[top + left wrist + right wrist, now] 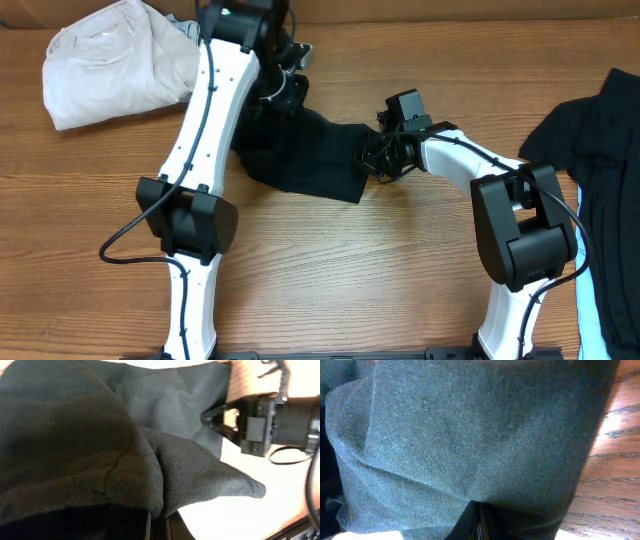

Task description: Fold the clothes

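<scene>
Sagging, rumpled black garment [310, 160]

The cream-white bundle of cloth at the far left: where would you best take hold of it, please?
I would pinch the cream-white bundle at its near edge, coming from the near side over bare table: the rim lies flat and exposed there, while the left arm crowds its right side.

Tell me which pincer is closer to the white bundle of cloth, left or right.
Left. The left pincer sits just right of the white bundle, gripping the black cloth. The right pincer grips that cloth's far edge, farther from the bundle.
</scene>
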You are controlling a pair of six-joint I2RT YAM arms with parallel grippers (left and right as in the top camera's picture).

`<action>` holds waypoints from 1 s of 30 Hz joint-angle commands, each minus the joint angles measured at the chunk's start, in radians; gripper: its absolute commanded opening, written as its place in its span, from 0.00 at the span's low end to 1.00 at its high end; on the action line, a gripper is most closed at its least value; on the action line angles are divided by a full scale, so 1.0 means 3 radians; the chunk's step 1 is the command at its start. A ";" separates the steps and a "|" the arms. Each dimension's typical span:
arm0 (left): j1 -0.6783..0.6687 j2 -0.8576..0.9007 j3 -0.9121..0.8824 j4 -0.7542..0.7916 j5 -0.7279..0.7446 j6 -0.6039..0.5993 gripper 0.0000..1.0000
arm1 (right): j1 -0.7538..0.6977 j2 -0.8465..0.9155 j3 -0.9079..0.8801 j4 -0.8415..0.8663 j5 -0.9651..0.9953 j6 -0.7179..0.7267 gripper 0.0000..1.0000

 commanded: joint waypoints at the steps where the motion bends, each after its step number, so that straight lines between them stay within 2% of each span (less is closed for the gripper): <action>1: -0.0244 -0.0027 0.0052 -0.0003 0.0022 -0.0094 0.04 | 0.0001 0.0090 0.0017 -0.0019 0.0076 0.0065 0.04; 10: -0.0713 0.0017 -0.0365 0.0384 -0.0003 -0.0332 0.04 | -0.0181 -0.0106 0.0071 -0.0153 -0.0231 0.0024 0.04; 15: -0.0829 0.0023 -0.0666 0.0688 -0.0249 -0.0487 0.04 | -0.0605 -0.0870 0.0175 -0.0469 -0.0238 -0.0043 0.04; 19: -0.0834 0.0023 -0.0800 0.0896 -0.0238 -0.0561 0.04 | -0.1063 -0.1488 0.0203 -0.0676 -0.0253 -0.0065 0.05; 22: -0.0837 0.0023 -0.0858 0.1120 -0.0033 -0.0580 0.05 | -0.1333 -0.1812 0.0203 -0.0772 -0.0332 -0.0164 0.07; 27: -0.0898 0.0023 -0.0882 0.1493 0.0384 -0.0579 0.17 | -0.1534 -0.2135 0.0203 -0.0974 -0.0332 -0.0295 0.14; 30: -0.0971 0.0023 -0.0880 0.1662 0.0407 -0.0568 0.48 | -0.1534 -0.2202 0.0203 -0.1010 -0.0331 -0.0373 0.25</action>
